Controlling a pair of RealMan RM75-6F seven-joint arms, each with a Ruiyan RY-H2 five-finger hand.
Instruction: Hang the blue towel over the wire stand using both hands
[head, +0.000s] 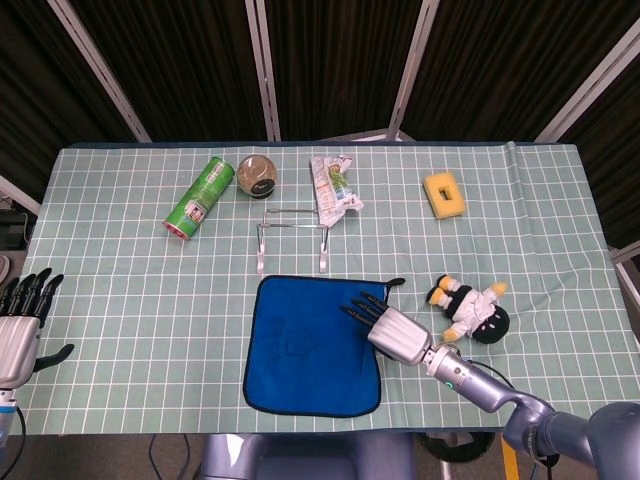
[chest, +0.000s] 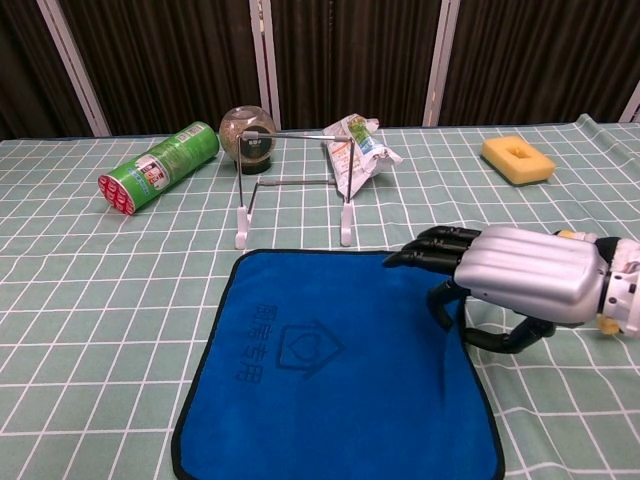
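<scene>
The blue towel (head: 300, 345) (chest: 320, 370) lies flat on the checked tablecloth, just in front of the wire stand (head: 323, 262) (chest: 346, 225). My right hand (head: 385, 325) (chest: 520, 275) hovers low over the towel's far right corner, index finger curled down to the cloth toward the thumb, the other fingers (chest: 430, 250) stretched out. Its thumb (chest: 445, 300) curls down against the towel's right edge, where the cloth shows a slight crease. The towel is not lifted. My left hand (head: 20, 320) stays at the table's far left edge, fingers spread and holding nothing; only the head view shows it.
Behind the stand lie a green can (head: 200, 196) (chest: 158, 165), a glass ball (head: 257, 176) and a crumpled snack packet (head: 334, 187). A yellow sponge (head: 444, 194) sits at the back right. A plush toy (head: 470, 308) lies right of my right hand.
</scene>
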